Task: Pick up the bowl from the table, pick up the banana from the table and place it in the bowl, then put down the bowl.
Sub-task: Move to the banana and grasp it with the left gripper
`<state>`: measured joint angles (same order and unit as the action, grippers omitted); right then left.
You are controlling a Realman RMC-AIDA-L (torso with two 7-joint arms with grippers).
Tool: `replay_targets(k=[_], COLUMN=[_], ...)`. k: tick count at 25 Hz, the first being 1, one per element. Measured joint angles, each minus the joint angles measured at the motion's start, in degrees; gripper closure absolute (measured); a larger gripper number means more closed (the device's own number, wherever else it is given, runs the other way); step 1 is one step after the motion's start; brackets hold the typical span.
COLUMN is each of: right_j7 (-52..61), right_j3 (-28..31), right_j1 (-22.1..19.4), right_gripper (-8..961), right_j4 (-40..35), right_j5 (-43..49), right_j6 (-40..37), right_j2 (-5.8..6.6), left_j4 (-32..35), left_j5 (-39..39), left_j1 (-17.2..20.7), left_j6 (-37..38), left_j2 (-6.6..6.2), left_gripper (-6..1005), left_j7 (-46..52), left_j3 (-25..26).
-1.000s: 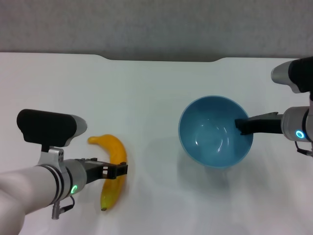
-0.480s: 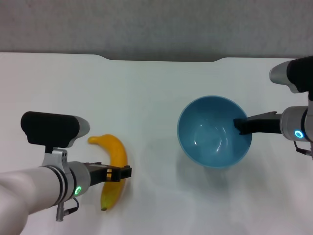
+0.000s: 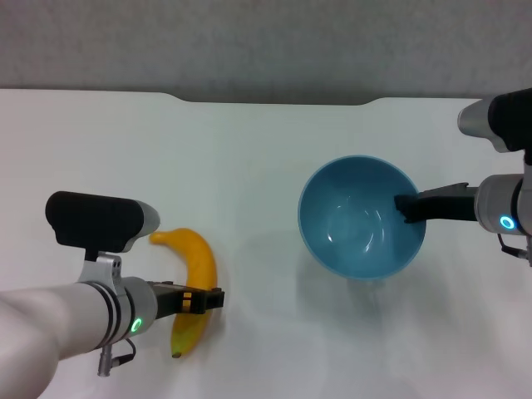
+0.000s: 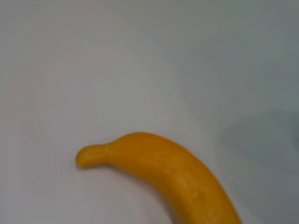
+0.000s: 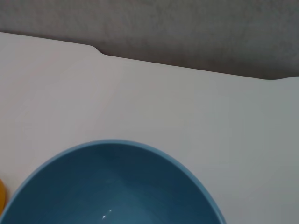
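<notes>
Step in hand: bowl (image 3: 359, 218) is gripped and appears raised off the table (image 3: 249, 150), judging by the shadow offset beneath it; banana (image 3: 193, 283) pick-up not yet done.

Right gripper (image 3: 405, 206): enters from the right edge of the head view, clamped on the right-hand rim of the bowl, one finger visible inside the wall. The bowl sits right of centre in the frame, opening upward, empty.

Left gripper (image 3: 209, 299): lower left of the head view, directly over the lower half of the banana. Fingers are wide open; the wrist view shows no fingers.

Banana position: lies flat on the table, lower left of centre in the head view, well apart from the bowl.

Banana long axis: runs roughly top to bottom in the head view, stem end hooking toward upper left, dark tip at the lower end. The left forearm crosses it nearly at right angles.

Nearer arm: left; the right is occupied.

Key relation: the banana is immediately below the left gripper, so the approach is judged a short descent, fingers straddling the narrow width.

Left wrist view: stem end and curved body of the banana fill the lower centre, table bare around them.
</notes>
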<state>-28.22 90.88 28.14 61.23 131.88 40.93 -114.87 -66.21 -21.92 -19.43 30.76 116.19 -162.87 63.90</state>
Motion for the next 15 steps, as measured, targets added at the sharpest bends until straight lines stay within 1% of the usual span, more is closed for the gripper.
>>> replay_targets(k=[5,13,15], right_j7=[0.0,0.0,0.0], right_j3=[0.0,-0.11,-0.23], right_j1=[0.0,0.02,0.04], right_gripper=[924,924,924], right_j4=[0.07,0.15,0.14], right_j5=[-0.01,0.24,0.25], right_j6=[0.03,-0.14,-0.19], right_j2=[-0.04,-0.07,-0.08], left_j4=[2.0,3.23,3.61], left_j5=[-1.28,-1.93,-2.03], left_j1=[-1.3,-2.44,-2.47], left_j6=[0.19,0.71,0.71], left_j2=[-0.05,-0.16,-0.19], left_gripper=[138,139,221], left_j7=[0.0,0.0,0.0], left_j3=[0.0,0.5,0.8])
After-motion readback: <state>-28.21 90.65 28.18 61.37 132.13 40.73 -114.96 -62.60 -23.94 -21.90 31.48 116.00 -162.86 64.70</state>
